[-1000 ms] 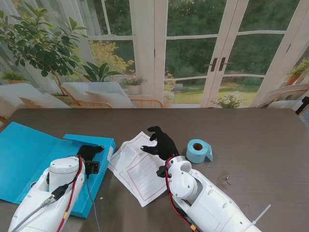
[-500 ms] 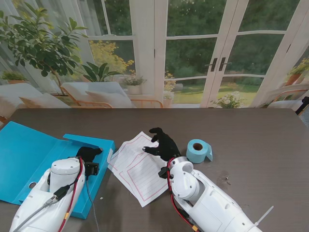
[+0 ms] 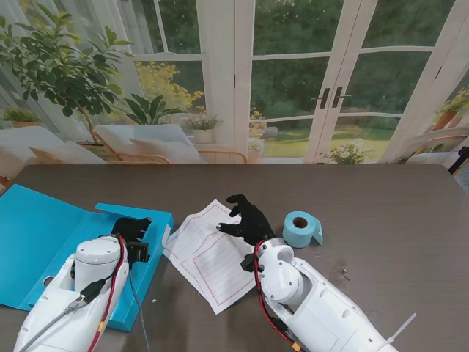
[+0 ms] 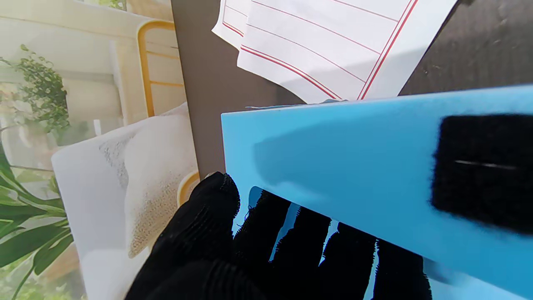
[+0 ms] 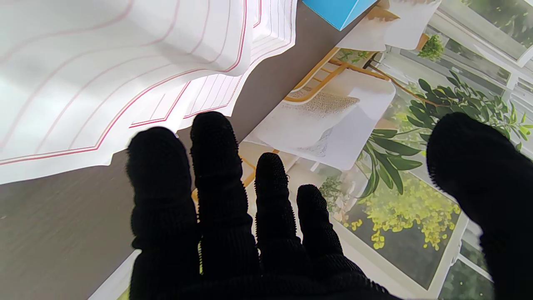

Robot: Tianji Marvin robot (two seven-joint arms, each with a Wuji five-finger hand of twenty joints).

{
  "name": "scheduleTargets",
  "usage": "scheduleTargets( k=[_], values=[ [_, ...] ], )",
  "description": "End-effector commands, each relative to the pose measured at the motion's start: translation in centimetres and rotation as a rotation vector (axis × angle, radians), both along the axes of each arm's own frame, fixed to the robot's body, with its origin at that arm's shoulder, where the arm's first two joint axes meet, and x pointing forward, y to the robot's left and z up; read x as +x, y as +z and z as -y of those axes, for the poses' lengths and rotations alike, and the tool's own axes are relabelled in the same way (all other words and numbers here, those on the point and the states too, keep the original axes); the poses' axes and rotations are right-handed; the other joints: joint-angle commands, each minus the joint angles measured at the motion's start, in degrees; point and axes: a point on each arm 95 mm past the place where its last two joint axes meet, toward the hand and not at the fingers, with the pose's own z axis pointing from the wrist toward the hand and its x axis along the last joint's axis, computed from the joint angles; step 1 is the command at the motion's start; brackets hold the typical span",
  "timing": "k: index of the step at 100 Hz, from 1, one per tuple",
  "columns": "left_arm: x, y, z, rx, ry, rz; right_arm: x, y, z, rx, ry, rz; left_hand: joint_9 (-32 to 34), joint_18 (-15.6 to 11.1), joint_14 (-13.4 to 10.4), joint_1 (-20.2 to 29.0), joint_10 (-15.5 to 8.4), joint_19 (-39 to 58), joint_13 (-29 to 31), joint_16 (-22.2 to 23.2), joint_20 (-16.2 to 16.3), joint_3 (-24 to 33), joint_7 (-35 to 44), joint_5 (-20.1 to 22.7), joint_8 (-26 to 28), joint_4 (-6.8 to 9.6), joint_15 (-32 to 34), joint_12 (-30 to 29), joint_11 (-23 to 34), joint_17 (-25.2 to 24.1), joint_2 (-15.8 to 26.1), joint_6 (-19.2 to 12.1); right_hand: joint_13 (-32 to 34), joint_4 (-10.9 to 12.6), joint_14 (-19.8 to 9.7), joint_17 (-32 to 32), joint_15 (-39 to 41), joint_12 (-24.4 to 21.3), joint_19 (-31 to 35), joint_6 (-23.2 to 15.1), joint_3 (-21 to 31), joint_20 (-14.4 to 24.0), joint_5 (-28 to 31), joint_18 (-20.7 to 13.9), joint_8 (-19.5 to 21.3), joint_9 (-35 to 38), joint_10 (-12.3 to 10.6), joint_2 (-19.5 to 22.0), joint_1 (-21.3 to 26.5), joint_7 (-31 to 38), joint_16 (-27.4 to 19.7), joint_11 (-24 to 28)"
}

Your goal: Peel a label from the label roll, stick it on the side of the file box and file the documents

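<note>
Plainly the papers (image 3: 207, 253) are the thing in play: a loose fan of ruled sheets lying on the table (image 3: 381, 213) between the box (image 3: 44, 235) and the roll (image 3: 299, 229), their far edges curled up off the wood. The right hand (image 3: 248, 218) hangs over their right edge with fingers (image 5: 216, 166) spread and nothing held, thumb well apart from the rest; whether any tip touches paper I cannot tell. To lift them well it would need to come down flat on the stack, square the sheets together, then slide a thumb under the raised edge, since a pinch on the top sheet alone would likely leave the others behind. The box lies open and flat at the left, lid spread outward. The left hand (image 3: 132, 229) rests at its near right wall, fingers (image 4: 266, 225) together behind the blue flap, with its black fastener patch (image 4: 483, 166) showing; it seems to steady the wall, though a firm hold is not certain. Keeping that flap back would leave the tray free for the sheets. The roll sits just right of the right hand, untouched, and a pale label shows on the box.
</note>
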Motion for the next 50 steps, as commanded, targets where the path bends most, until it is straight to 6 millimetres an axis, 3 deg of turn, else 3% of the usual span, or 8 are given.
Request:
scheduleTargets(
  k=[1,20,22,24,50],
  values=[
    [-0.2,-0.1,0.1,-0.001,-0.002,-0.004,-0.2,-0.2,-0.2,-0.001,0.015,-0.01,-1.87,-0.77,0.32,-0.74,-0.22,-7.51,-3.56,-4.11,-1.95,0.28,-0.93,-1.02,-1.61,2.39,-7.76,-1.4,-0.29,-1.53,2.5,0.41,-0.56,1.06,-0.24,-24.67,-0.13,-0.2,-0.63,-0.45,-1.27,0.9,0.16,-2.0,0.8,1.24,-0.88,0.91,0.26,-0.24,0.01,-0.22],
    [-0.2,0.5,-0.2,0.033,0.002,0.006,-0.1,-0.1,0.0,-0.001,0.012,-0.006,-4.42,-1.31,-0.72,-1.16,-0.23,-18.75,-5.83,-5.93,-0.48,0.28,-1.87,-2.58,-3.9,2.49,-10.67,-3.49,-0.9,0.22,2.48,0.76,-0.61,1.09,-0.24,-24.63,-0.17,-0.19,-0.61,-0.57,-1.38,0.92,0.51,-2.0,0.86,1.3,-0.87,1.11,0.26,-0.17,0.0,-0.23],
    [-0.2,0.5,-0.3,0.033,0.004,0.007,-0.1,-0.1,0.0,-0.001,0.012,-0.005,-4.51,-1.27,-0.73,-1.11,-0.21,-21.72,-5.86,-5.93,2.1,0.4,-1.68,-2.54,-4.12,2.55,-10.75,-3.65,-0.86,1.17,2.45,0.85,-0.63,1.1,-0.18,-24.63,-0.18,-0.19,-0.61,-0.58,-1.38,0.92,0.58,-2.0,0.87,1.32,-0.88,1.14,0.27,-0.15,0.0,-0.22],
    [-0.2,0.5,-0.3,0.033,0.006,0.009,-0.1,-0.1,0.0,-0.001,0.011,-0.004,-4.53,-1.1,-0.65,-1.06,-0.14,-22.62,-5.91,-5.95,2.72,0.46,-1.62,-2.48,-4.18,2.57,-10.81,-3.69,-0.85,1.49,2.45,1.01,-0.6,1.1,-0.2,-24.63,-0.17,-0.19,-0.61,-0.61,-1.41,0.93,0.62,-2.0,0.88,1.31,-0.84,1.14,0.23,-0.16,0.0,-0.22],
    [-0.1,1.4,-0.3,0.115,0.009,0.082,0.1,0.1,0.3,-0.006,0.005,0.009,-4.47,-1.3,-0.62,-1.68,0.13,-23.72,-6.07,-6.2,4.0,0.11,-1.67,-2.35,-4.27,2.41,-11.49,-3.91,-0.96,1.43,2.11,1.24,-0.61,1.12,-0.16,-24.62,-0.2,-0.19,-0.62,-0.86,-1.67,0.94,1.22,-1.99,0.96,1.52,-0.72,1.87,0.06,-0.16,-0.01,-0.25]
  ],
)
